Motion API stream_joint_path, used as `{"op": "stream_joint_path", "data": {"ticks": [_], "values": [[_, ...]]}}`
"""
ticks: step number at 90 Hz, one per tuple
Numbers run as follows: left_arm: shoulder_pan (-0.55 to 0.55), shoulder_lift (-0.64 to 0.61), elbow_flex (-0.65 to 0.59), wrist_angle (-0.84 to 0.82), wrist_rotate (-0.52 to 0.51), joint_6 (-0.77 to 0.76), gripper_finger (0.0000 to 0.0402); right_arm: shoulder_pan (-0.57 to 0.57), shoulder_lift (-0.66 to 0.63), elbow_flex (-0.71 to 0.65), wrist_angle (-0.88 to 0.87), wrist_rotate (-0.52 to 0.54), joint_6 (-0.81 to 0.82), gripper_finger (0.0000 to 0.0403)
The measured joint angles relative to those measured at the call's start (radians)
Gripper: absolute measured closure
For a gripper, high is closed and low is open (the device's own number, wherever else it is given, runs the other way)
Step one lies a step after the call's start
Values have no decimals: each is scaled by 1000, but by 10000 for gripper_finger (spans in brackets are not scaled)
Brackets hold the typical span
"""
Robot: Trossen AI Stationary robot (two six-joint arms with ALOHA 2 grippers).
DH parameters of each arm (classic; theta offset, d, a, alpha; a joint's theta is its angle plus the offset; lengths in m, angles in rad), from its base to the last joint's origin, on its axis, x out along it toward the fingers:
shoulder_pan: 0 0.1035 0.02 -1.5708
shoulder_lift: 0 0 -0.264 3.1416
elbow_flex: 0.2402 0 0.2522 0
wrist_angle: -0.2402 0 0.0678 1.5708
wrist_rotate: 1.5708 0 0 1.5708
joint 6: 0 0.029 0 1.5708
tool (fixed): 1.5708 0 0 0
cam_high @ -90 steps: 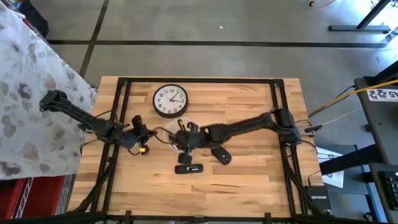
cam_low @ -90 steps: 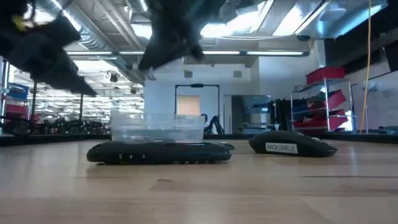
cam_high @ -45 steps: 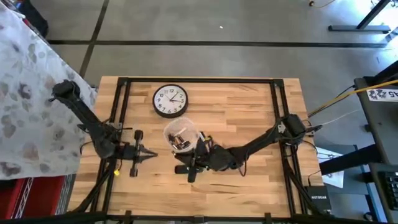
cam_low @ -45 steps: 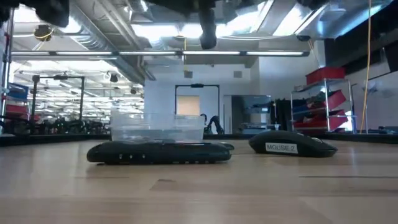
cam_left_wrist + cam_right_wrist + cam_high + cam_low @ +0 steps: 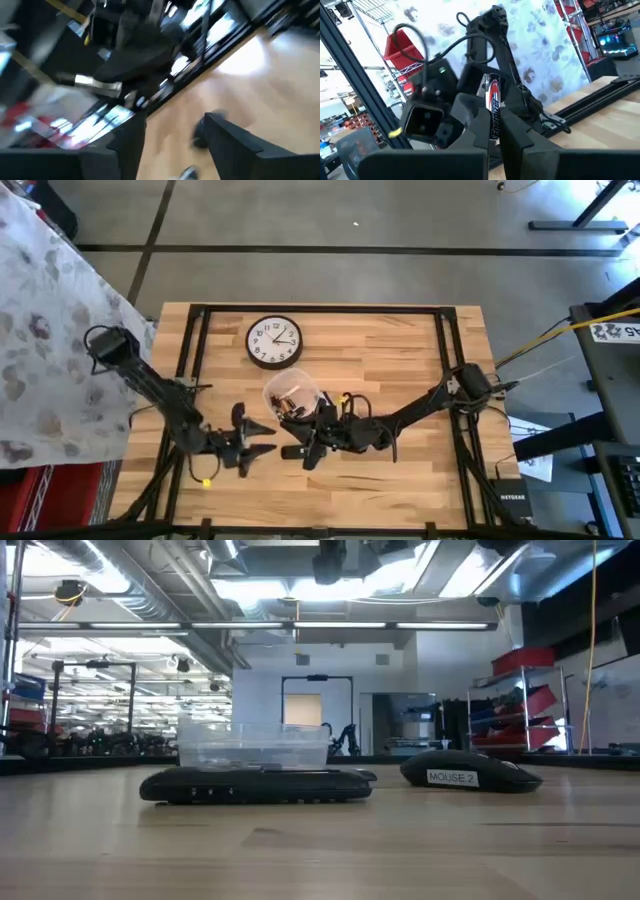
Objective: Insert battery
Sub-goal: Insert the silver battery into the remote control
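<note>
- Silver and red, a small cylindrical battery [image 5: 492,107] stands upright between the dark fingers of the right gripper [image 5: 492,132], which are closed on its lower half; it fills the centre of the right wrist view.
- In the high view the right gripper [image 5: 318,442] sits at lower centre of the frame, above a flat black remote control [image 5: 296,451] lying on the wood.
- The low view shows the black remote control [image 5: 255,785] at centre left, resting flat, with nothing touching it; whether its battery bay is open cannot be told.
- Just behind it stands a clear plastic tub [image 5: 292,396], holding what look like more small batteries.
- A black computer mouse [image 5: 470,773] labelled "MOUSE 2" lies at centre right of the low view, near the remote but apart from it.
- The left gripper [image 5: 250,442] hangs at lower left of centre in the high view, close beside the remote, its two dark fingers [image 5: 235,142] spread apart and holding nothing.
- A round white wall clock [image 5: 274,341] with a black rim lies face up at upper centre of the pale wooden table [image 5: 400,350].
- Progress, as a judgement: the battery is picked up and carried over the device, but it is not yet seated. Lining it up with the bay and pressing it in are left.
</note>
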Motion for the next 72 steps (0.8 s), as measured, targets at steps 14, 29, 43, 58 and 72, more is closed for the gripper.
{"op": "stream_joint_path", "data": {"ticks": [14, 29, 43, 58, 72], "values": [[47, 81, 83, 6, -182, -26, 218, 0, 0, 0, -2, 43, 0, 403], [101, 99, 110, 8, -187, -98, 231, 0, 0, 0, -3, 70, 0, 403], [125, 98, 110, 67, -174, -103, 235, 0, 0, 0, -8, 114, -1, 403], [121, 99, 110, 167, -167, -48, 236, 1, 0, 0, -29, 176, -23, 402], [123, 99, 109, 209, -140, -30, 236, 0, 0, 2, -42, 187, -26, 402]]}}
